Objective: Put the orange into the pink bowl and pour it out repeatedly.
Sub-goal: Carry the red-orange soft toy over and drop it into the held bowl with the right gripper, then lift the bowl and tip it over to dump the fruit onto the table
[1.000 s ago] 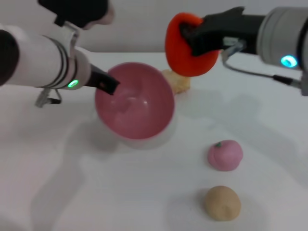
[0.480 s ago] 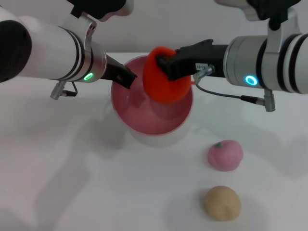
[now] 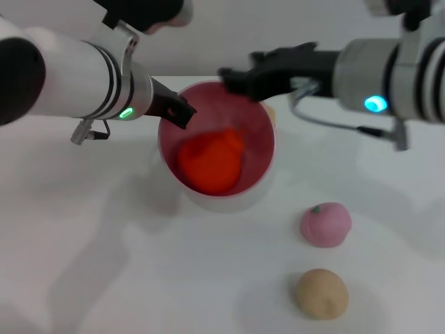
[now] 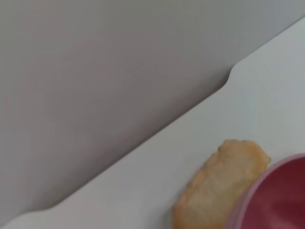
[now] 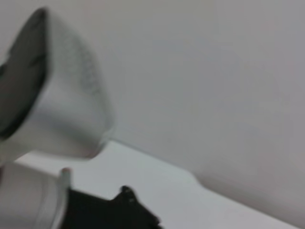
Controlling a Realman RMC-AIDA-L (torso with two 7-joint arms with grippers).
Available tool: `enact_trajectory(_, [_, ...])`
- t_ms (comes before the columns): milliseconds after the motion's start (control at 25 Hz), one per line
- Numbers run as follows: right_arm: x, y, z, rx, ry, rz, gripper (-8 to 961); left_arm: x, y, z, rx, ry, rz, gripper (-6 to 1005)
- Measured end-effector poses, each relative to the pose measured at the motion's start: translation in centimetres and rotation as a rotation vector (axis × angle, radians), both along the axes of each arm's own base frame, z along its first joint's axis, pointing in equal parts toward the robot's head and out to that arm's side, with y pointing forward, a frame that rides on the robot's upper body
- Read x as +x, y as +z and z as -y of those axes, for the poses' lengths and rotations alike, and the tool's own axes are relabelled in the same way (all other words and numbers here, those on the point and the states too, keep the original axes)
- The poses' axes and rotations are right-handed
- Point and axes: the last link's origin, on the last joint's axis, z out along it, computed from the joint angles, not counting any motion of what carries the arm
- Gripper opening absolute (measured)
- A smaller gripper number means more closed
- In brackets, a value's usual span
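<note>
- The orange (image 3: 208, 161) lies inside the pink bowl (image 3: 259, 125), low against the wall nearest the front edge of the table (image 3: 139, 278); its outline is smeared, so stem and surface detail cannot be made out.
- Nothing grips the orange; it touches only the bowl's inner wall.
- The bowl is held up above the table, toward the back edge, about midway between the left and right edges, its mouth turned up and toward the head camera.
- The left gripper (image 3: 177, 111) is clamped on the bowl's left rim; its dark fingers meet the rim, and no gap between them shows.
- The right gripper (image 3: 233, 76) hangs over the bowl's back rim, clear of the orange, with nothing held. Its dark fingers are blurred; a narrow spread seems to show at the tips, but how wide they stand is hard to judge.
- A pale yellow crinkled piece (image 4: 219, 183) lies just behind the bowl toward the back edge. The left wrist view shows it touching or just beside the rim; in the head view the bowl and right gripper hide nearly all of it.
- The left wrist view shows only a cut-off arc of the bowl.
- The right wrist view shows the left arm's white casing and dark parts, blurred, and no fruit.
- A pink peach-like fruit (image 3: 325, 224) and a beige round lump (image 3: 320, 293) rest toward the front right corner, near each other, well apart from the bowl.
</note>
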Motion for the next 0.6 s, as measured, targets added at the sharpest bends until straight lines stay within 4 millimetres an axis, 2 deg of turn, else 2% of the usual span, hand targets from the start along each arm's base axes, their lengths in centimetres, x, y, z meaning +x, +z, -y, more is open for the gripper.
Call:
enact_trajectory(120, [2.7, 2.7, -1.2, 0.099, -0.115, -0.003, 545, 0.2, -0.4, 0.2, -0.002, -0.097, -0.072, 46])
enact_trajectory(240, [7.2, 5.6, -1.9, 0.184, -0.284, -0.025, 547, 0.8, -1.1, 0.8, 0.008, -0.255, -0.226, 46])
enact_trajectory(280, [9.6, 6.7, -1.9, 0.215, -0.364, -0.033, 548, 1.0, -1.7, 1.4, 0.03, -0.376, -0.376, 47])
enact_trajectory(320, [9.6, 6.7, -1.9, 0.215, -0.364, -0.033, 548, 1.0, -1.7, 1.4, 0.03, -0.376, -0.376, 47])
enact_trajectory(440, [12.3, 7.3, -1.6, 0.234, -0.447, -0.028, 548, 1.8, -2.5, 2.6, 0.085, -0.559, -0.615, 47])
enact_trajectory(600, [14.4, 6.9, -1.4, 0.219, -0.508, -0.014, 548, 2.8, -3.4, 3.8, 0.128, -0.722, -0.786, 48])
